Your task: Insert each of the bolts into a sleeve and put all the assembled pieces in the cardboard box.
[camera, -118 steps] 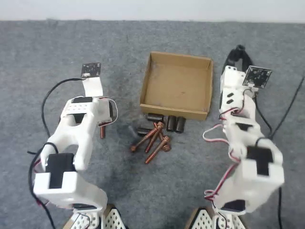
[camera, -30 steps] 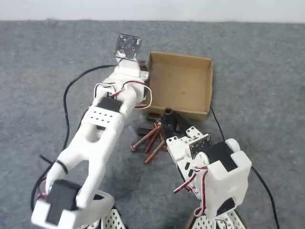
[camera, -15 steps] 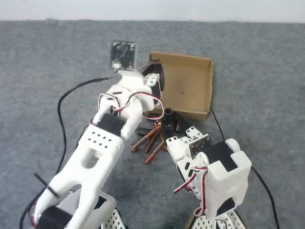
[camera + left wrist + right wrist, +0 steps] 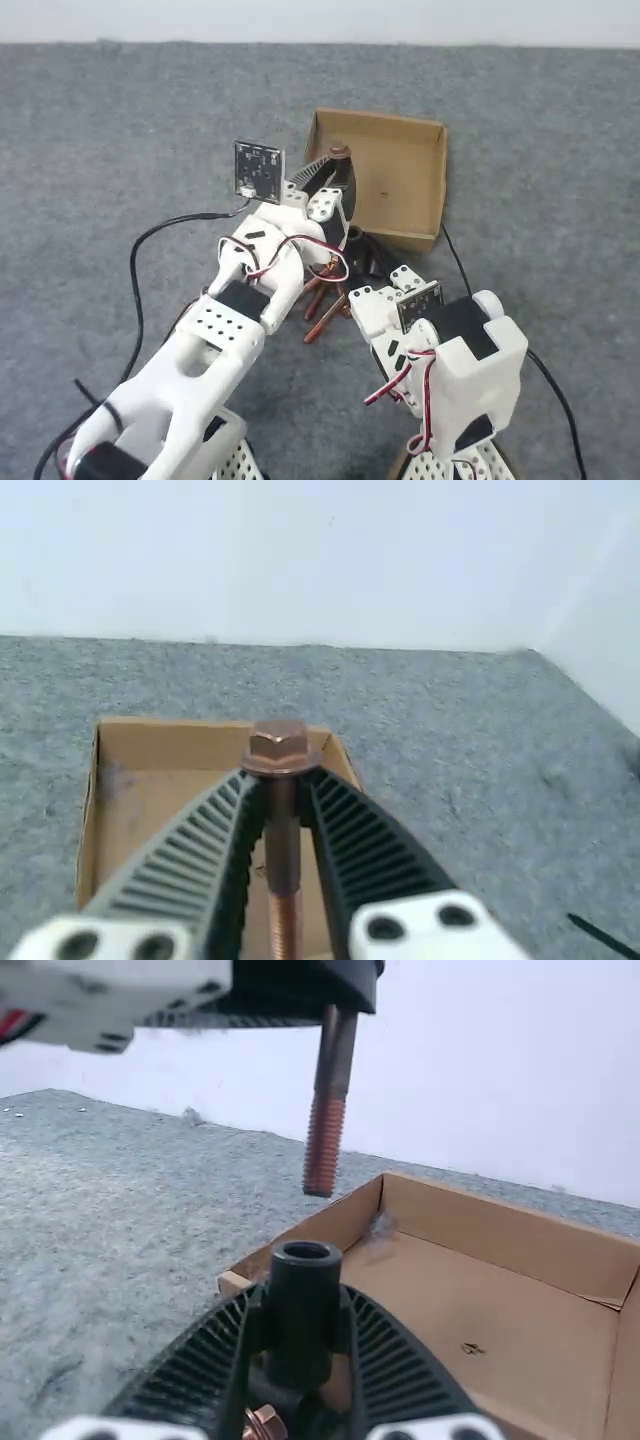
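The left pincer (image 4: 278,785) is closed on a copper hex-head bolt (image 4: 277,745). It grips the shank just under the head, so the threaded end hangs free and points down. The right pincer (image 4: 300,1305) is clamped round a black cylindrical sleeve (image 4: 304,1270), held upright with its bore facing up, by the front wall of the brown cardboard box (image 4: 381,119). The bolt tip hovers above the bore, not yet in it, a pose that suits lowering one into the other. Loose copper bolts (image 4: 325,322) lie on the grey carpeted worktop (image 4: 120,120).
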You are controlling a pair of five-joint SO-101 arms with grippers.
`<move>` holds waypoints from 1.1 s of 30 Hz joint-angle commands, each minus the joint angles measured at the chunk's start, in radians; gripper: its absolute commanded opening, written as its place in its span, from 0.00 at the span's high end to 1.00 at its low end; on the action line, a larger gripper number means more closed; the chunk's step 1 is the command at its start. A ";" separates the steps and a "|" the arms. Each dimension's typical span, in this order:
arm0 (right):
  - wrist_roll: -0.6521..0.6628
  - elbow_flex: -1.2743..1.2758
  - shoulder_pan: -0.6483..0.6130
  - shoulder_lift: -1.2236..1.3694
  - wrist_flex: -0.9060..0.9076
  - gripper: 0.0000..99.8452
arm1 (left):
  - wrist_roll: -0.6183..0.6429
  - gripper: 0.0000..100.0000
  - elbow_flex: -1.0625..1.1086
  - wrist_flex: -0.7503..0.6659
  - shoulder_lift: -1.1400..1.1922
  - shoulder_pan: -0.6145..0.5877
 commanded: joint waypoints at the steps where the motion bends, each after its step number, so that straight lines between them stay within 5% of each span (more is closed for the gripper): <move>1: 0.011 0.005 -0.004 -0.035 -0.005 0.99 | 0.012 0.99 -0.012 -0.041 -0.057 0.011; 33: 0.011 0.008 0.028 -0.045 -0.016 0.99 | -0.109 0.99 0.077 0.000 -0.064 0.095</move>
